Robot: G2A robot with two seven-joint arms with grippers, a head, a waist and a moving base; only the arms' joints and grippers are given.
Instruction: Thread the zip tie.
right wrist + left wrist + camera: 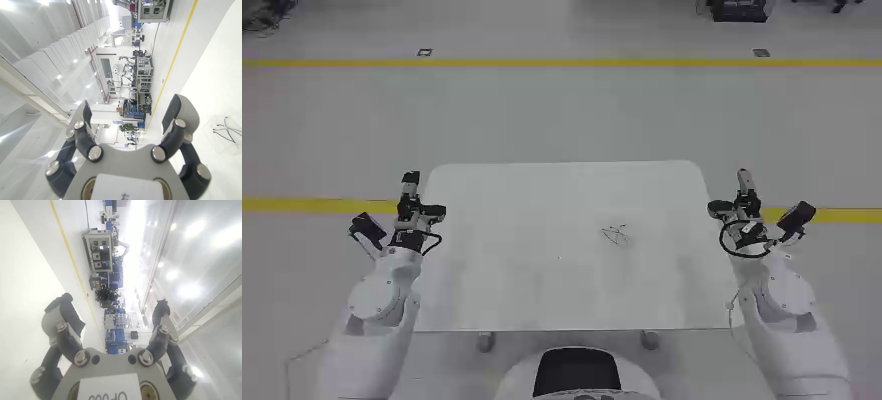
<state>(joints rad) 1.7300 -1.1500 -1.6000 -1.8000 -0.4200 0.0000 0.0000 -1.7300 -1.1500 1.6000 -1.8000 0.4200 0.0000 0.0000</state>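
White table (542, 290) with zip ties (615, 235), left gripper (113, 300) and right gripper (130, 102) spread, empty, yellow-lined floor (562, 110)

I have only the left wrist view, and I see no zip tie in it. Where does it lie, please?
Observer: In the top view the zip ties lie on the table, a little right of its centre.
Operator: Is it one tie, or more?
Observer: More. The right wrist view shows several thin black ones crossing each other, with nothing touching them.
Operator: And where is the right gripper?
Observer: The right gripper is open and empty, just beyond the table's right edge.
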